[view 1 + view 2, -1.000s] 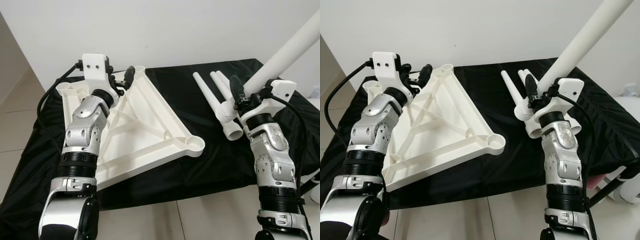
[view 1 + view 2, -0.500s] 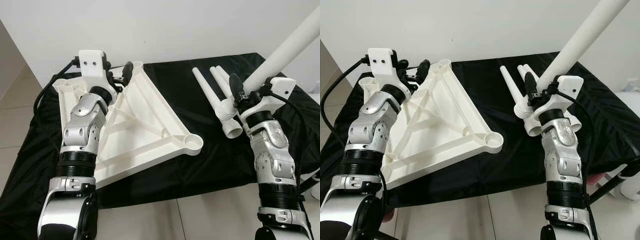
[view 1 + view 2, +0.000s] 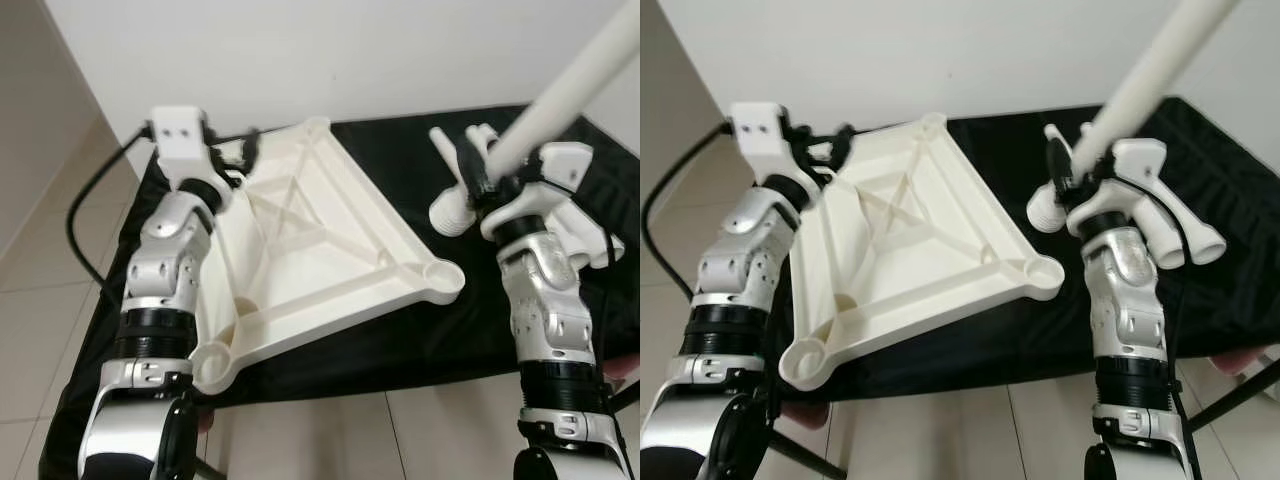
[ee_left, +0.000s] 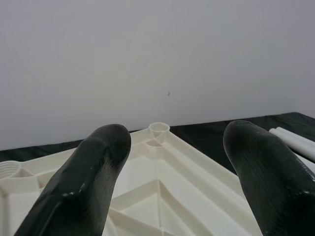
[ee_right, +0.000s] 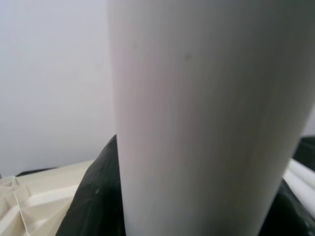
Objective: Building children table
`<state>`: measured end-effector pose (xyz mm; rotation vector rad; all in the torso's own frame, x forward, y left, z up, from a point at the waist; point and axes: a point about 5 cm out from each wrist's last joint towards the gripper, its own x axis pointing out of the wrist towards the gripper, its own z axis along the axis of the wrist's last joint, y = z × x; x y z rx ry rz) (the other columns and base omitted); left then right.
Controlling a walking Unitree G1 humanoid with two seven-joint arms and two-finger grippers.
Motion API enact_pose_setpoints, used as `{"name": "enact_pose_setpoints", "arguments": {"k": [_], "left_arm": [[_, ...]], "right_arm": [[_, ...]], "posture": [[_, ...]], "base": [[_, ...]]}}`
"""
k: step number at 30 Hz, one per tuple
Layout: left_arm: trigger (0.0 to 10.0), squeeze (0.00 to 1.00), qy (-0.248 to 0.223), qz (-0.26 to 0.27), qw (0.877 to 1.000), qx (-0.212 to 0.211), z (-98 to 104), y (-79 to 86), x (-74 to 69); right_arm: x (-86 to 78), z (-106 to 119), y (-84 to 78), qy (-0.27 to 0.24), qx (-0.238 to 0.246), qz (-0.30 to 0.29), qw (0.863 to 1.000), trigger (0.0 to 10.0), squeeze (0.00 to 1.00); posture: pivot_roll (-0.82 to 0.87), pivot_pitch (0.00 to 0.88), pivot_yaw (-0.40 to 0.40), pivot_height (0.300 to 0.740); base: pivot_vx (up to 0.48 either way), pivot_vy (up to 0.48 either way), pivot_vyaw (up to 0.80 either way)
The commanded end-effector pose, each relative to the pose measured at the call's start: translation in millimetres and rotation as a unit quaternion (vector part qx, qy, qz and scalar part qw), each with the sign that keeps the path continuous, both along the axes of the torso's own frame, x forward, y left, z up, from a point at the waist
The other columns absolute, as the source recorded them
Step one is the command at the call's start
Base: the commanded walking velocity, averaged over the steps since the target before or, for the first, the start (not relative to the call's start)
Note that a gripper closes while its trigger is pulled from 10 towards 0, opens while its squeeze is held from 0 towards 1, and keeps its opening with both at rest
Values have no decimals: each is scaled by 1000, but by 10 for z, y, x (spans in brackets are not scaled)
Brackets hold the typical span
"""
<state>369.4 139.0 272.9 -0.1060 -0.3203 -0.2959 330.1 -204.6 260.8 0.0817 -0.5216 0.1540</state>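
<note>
Looking closer and further left than a second ago, the head camera now shows the white tabletop (image 3: 320, 240) turned, its underside up on the black cloth (image 3: 420, 330), one corner socket close to the near edge. The left gripper (image 4: 172, 182) hovers over its far-left edge, fingers spread apart. The right gripper (image 3: 480, 180) stays clamped on a white table leg (image 3: 570, 80), held aloft and slanting up-right, threaded end down. Spare legs (image 3: 1185, 235) lie behind.

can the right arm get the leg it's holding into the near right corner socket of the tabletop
Probably yes: the right gripper grips a table leg, its threaded end hangs above bare cloth, and the corner socket lies open nearby.
</note>
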Motion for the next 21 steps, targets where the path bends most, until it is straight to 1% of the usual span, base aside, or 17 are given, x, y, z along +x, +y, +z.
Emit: {"name": "enact_pose_setpoints", "arguments": {"k": [1,11,16,21], "left_arm": [[10000,0,-9,12,1000,3,28,69,-5],[10000,0,-15,15,1000,9,44,72,-10],[10000,0,-23,12,999,27,59,58,-17],[10000,0,-26,6,999,31,59,46,-31]], "right_arm": [[-8,50,70,-16,-4,9,1000,10000,0],[-6,59,54,-19,-4,7,1000,10000,0],[3,62,64,-20,-5,8,1000,10000,0],[3,57,68,-19,-6,8,1000,10000,0]], "posture": [[-107,34,89,740],[-106,29,89,740],[-105,28,89,740],[-104,31,88,740]], "base": [[0,0,0],[0,0,0],[0,0,0],[0,0,0]]}}
